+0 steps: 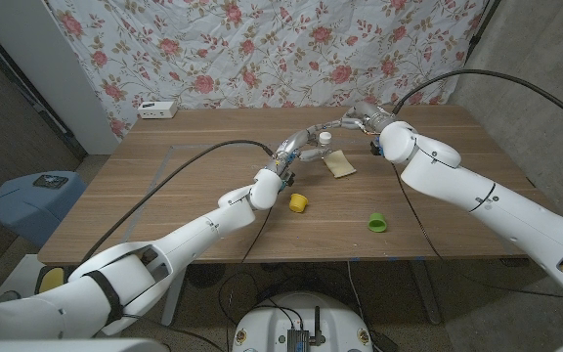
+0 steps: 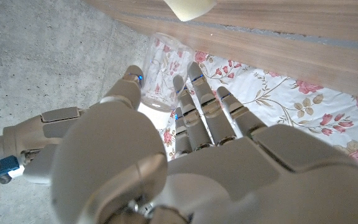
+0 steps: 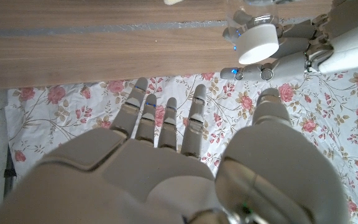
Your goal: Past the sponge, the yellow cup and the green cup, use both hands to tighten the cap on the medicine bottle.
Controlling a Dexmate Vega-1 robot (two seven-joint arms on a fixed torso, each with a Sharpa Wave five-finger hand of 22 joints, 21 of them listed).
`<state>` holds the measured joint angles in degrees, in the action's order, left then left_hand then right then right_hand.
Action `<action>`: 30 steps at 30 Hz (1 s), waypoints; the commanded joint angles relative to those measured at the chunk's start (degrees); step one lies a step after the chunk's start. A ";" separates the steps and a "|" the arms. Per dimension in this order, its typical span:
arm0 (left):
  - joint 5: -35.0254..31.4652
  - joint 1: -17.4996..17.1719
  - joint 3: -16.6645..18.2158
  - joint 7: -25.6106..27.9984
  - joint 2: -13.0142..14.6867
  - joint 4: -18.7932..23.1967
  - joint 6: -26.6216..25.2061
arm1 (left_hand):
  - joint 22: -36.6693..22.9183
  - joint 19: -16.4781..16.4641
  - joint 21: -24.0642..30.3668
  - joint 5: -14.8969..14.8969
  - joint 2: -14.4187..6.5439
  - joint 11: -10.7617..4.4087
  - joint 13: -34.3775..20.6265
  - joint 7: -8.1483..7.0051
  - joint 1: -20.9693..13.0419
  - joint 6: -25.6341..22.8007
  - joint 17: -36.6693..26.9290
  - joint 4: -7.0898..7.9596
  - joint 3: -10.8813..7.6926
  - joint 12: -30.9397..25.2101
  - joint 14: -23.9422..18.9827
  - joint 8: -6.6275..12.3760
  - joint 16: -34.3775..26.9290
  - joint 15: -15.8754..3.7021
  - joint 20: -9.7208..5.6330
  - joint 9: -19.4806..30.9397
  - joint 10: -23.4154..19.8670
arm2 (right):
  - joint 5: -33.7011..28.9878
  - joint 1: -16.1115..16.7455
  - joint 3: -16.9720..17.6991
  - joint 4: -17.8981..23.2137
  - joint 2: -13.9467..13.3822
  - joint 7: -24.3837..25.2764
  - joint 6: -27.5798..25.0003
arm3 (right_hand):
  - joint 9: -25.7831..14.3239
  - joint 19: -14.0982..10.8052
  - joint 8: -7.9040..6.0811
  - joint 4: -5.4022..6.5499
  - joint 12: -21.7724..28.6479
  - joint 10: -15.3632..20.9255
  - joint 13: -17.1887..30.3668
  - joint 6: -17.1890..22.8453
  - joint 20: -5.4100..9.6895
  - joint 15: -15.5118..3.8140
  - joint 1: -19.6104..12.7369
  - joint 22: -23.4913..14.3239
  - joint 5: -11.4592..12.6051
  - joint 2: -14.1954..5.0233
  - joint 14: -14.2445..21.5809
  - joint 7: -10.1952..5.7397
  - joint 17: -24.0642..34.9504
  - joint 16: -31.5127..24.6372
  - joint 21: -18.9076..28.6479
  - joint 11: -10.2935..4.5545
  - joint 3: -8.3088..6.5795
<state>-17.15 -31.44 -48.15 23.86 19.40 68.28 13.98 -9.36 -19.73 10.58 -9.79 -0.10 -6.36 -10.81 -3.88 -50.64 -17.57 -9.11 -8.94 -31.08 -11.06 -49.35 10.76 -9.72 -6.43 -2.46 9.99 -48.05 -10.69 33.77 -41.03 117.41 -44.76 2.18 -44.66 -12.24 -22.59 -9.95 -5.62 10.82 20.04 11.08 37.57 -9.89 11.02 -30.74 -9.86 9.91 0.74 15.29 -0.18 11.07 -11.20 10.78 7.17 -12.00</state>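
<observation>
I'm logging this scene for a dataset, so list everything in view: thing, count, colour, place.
medicine bottle: one, clear with a white cap, far middle of the table, held by the left robot hand
sponge: one, pale yellow, on the table just near of the bottle
yellow cup: one, yellow, mid table, beside the left arm
green cup: one, green, near edge, right of the yellow cup
white box: one, white, far left corner of the table
table: one, brown wood
floral cloth: one, white with pink flowers, behind the table
blue bin: one, blue, on the floor left of the table
left robot hand: one, grey, grips the bottle
right robot hand: one, grey, fingers apart, just right of the bottle, holding nothing
</observation>
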 commanded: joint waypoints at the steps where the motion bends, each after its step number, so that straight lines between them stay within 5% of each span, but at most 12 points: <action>1: 0.60 -0.24 1.17 -0.71 1.38 0.84 1.01 | -0.13 0.21 0.02 -0.26 -0.39 -2.40 -0.16 -0.37 -0.25 -0.36 -0.07 0.14 -0.28 -0.20 -0.53 -0.05 -0.24 -4.69 -2.47 0.18 -2.87 | 3.48 3.77 3.56 -0.65 1.04 5.02 5.04 | -0.06 -0.29 0.10 0.48 0.24 -0.24 0.08 -1.54 0.96 -0.67 0.38 -0.18 0.54 -0.99 -0.43 -0.25 0.37 -0.11 0.33 0.57 -0.24; 10: 1.40 -1.38 2.37 -0.20 2.35 1.27 2.06 | -0.13 0.36 -0.03 -0.25 -0.36 -2.60 -0.16 -0.53 -0.24 -0.40 -0.06 0.14 -0.26 -0.19 -0.48 -0.03 -0.20 -4.69 -2.36 0.18 -2.86 | 5.85 6.90 6.02 -2.14 2.58 9.31 10.06 | -0.01 -1.05 -0.21 2.52 0.37 -0.30 0.10 -4.42 2.80 -2.12 3.59 -0.13 0.68 -3.90 -0.55 1.25 0.78 -0.50 0.65 0.92 -0.28; 16: 1.48 -3.09 3.64 0.81 3.57 3.51 1.08 | -0.13 0.41 -0.04 -0.25 -0.33 -2.53 -0.16 -0.61 -0.20 -0.35 -0.02 0.16 -0.28 -0.15 -0.32 -0.05 -0.12 -4.73 -2.31 0.18 -2.76 | 7.26 8.21 7.08 -3.56 3.16 10.89 13.61 | 0.03 -1.20 -0.11 2.64 0.43 -0.23 0.09 -5.89 3.53 -2.74 4.10 -0.11 0.73 -4.25 -0.49 1.70 0.68 -0.48 0.65 0.99 -0.32; 30: 1.01 -6.27 5.58 1.52 5.79 8.74 -1.10 | -0.13 0.42 -0.02 -0.22 -0.38 -2.57 -0.15 -0.40 -0.12 0.37 -0.04 0.23 -0.31 -0.03 -0.22 -0.30 -0.14 -4.74 -2.13 0.18 -2.43 | 10.02 10.29 9.58 -7.05 3.41 12.76 20.43 | 0.37 -0.68 0.36 2.45 0.18 -1.05 0.06 -11.88 3.94 -2.50 5.12 -0.09 0.67 -4.47 -1.48 -0.31 0.32 -0.02 0.41 0.51 -0.32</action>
<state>-15.80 -35.53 -43.94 24.33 23.91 73.96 14.06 -9.36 -19.73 10.58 -9.66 -0.10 -6.36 -10.78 -4.21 -50.64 -17.90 -9.11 -8.83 -31.20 -10.97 -49.35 10.76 -9.71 -6.43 -2.46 9.99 -48.05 -2.96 41.91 -33.69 112.74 -41.75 12.90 -29.29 -11.89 -22.97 -9.72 -3.16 11.04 19.62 11.06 26.47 -6.23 8.48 -25.84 -9.88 10.20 -3.56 13.97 -0.11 11.45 -11.20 11.08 7.97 -12.24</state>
